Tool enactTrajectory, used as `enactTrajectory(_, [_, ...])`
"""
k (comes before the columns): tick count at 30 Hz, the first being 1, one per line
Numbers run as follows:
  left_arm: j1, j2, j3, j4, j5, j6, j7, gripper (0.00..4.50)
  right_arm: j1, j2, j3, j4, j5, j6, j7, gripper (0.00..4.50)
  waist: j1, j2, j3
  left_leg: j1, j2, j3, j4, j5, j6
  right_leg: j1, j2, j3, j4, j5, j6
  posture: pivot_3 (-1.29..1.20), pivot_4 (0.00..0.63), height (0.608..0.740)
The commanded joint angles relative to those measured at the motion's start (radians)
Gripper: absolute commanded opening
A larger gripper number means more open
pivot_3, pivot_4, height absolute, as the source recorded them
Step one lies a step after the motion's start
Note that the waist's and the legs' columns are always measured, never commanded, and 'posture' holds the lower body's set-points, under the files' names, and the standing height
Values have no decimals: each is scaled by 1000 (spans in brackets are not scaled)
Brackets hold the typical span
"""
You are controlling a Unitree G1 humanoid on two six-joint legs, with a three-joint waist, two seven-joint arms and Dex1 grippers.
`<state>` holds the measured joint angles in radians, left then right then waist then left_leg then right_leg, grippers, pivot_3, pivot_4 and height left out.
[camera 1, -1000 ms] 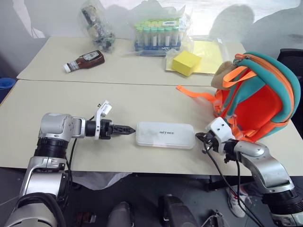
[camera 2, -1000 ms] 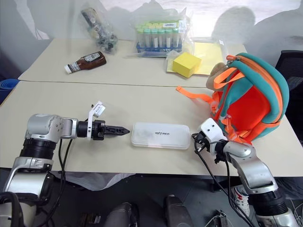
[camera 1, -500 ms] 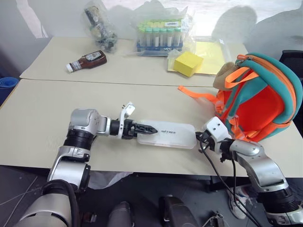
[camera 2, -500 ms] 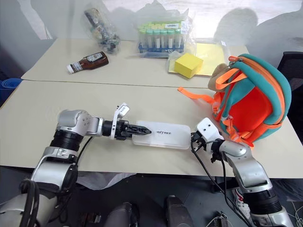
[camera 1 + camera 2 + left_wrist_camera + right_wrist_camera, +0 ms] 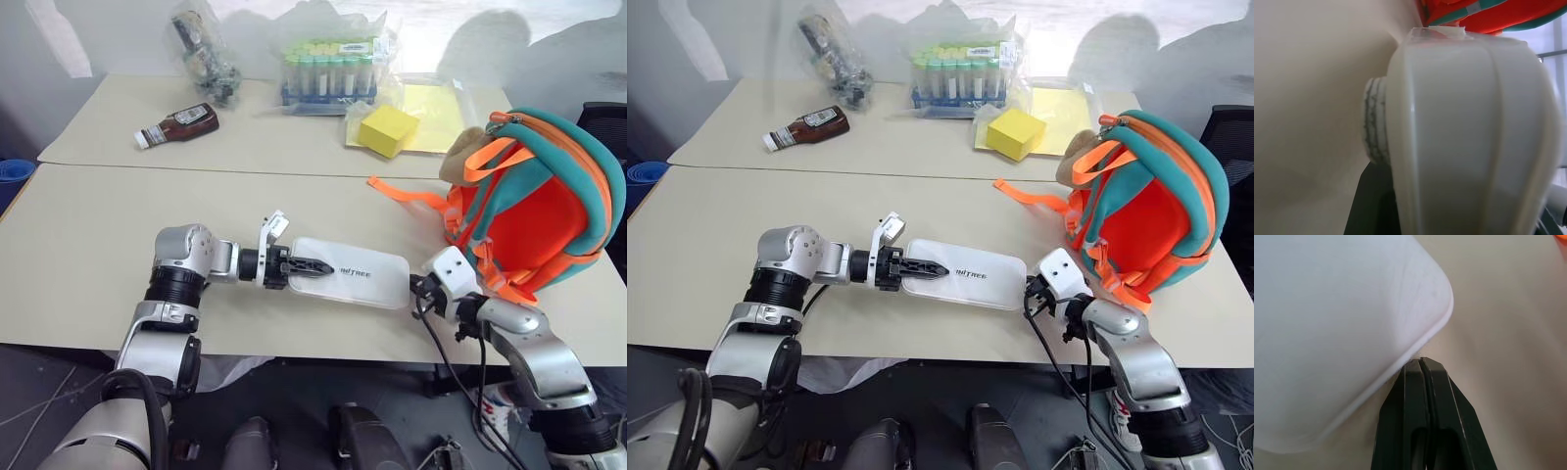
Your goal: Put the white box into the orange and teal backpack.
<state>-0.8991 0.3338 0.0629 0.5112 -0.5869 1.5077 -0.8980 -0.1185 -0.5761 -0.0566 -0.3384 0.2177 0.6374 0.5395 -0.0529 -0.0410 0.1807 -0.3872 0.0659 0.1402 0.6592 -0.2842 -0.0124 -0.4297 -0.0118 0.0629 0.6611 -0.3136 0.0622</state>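
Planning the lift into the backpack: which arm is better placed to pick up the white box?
Left. The left gripper is already closed over the near end of the flat white plastic box; the right gripper is shut, only touching its corner.

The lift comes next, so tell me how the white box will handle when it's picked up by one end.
The white box looks like a rigid plastic case, so it should stay stiff rather than sag. Its smooth, glossy lid may be slippery between the left gripper fingers. Being long and held at one end, its far end, by the right gripper, may droop or twist.
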Motion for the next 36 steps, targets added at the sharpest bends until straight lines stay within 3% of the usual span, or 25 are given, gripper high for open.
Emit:
enactTrajectory(1, [14, 21, 90, -111, -72, 47, 15, 1196, 65, 8, -195, -179, 93, 98, -43, 820, 1, 0, 0, 0, 0, -1, 0, 0, 0, 0, 0, 0, 0, 0, 0, 0, 150, 740])
enactTrajectory(6, [27, 47, 274, -247, -142, 75, 63, 1196, 191, 46, -474, -377, 231, 230, -90, 2500, -1, 0, 0, 0, 1, -2, 0, 1, -2, 0, 1, -1, 1, 0, -1, 0, 150, 740])
enactTrajectory(12, [2, 8, 394, -279, -156, 88, 162, 1196, 29, 88, -521, -287, 321, 277, -177, 4434, -5, 0, 0, 2, 0, -2, 0, 2, -1, 2, 0, -1, 1, 1, -1, 0, 150, 740])
enactTrajectory(17, [-21, 20, 402, -298, -153, 33, 203, 1196, -209, 149, -430, -60, 294, 297, -287, 4500, -4, 1, 0, 0, 0, -2, -2, 2, -2, 0, 1, -1, 0, 1, -2, 0, 150, 740])
enactTrajectory(23, [-23, 43, 360, -306, -135, -68, 240, 1196, -446, 176, -370, 307, 210, 119, -333, 4500, -5, 2, 1, 0, 0, 1, -6, 3, -3, -4, 1, 0, -1, 1, -2, 0, 150, 740])
enactTrajectory(29, [8, 64, 326, -349, -148, -106, 246, 1196, -485, 166, -333, 389, 189, 2, -293, 2546, -7, 2, 1, -1, 1, 3, -9, 4, -5, -7, 2, 1, -2, 1, -2, 0, 150, 740])
enactTrajectory(36, [14, 66, 339, -332, -121, -224, 305, 1196, -470, 113, -292, 299, 231, -1, -185, 212, -8, 3, 2, -2, 0, 6, -8, 6, -5, -9, 2, 0, 1, 1, -2, 0, 150, 740])
